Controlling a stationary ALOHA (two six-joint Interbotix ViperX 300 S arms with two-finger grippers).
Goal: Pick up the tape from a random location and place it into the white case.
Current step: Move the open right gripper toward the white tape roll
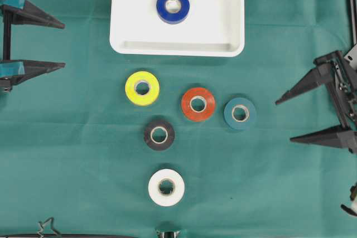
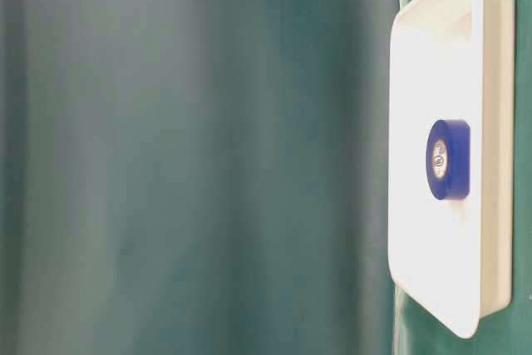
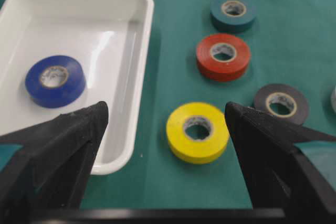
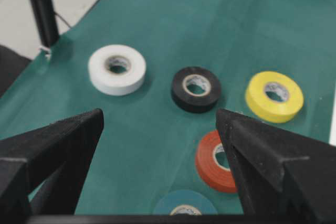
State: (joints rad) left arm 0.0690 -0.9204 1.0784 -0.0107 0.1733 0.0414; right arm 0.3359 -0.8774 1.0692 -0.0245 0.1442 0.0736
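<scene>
Tape rolls (image 1: 142, 88): six; case (image 1: 125, 26): one.

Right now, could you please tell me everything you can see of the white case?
The white case is a shallow rectangular tray of glossy white plastic, by its look, with rounded corners and a raised rim. It lies flat and open side up on the green cloth at the top middle of the overhead view. One blue tape roll lies flat inside, near the middle of the floor, clear of the walls. Neither gripper touches it, and the five other rolls lie outside on the cloth.
</scene>
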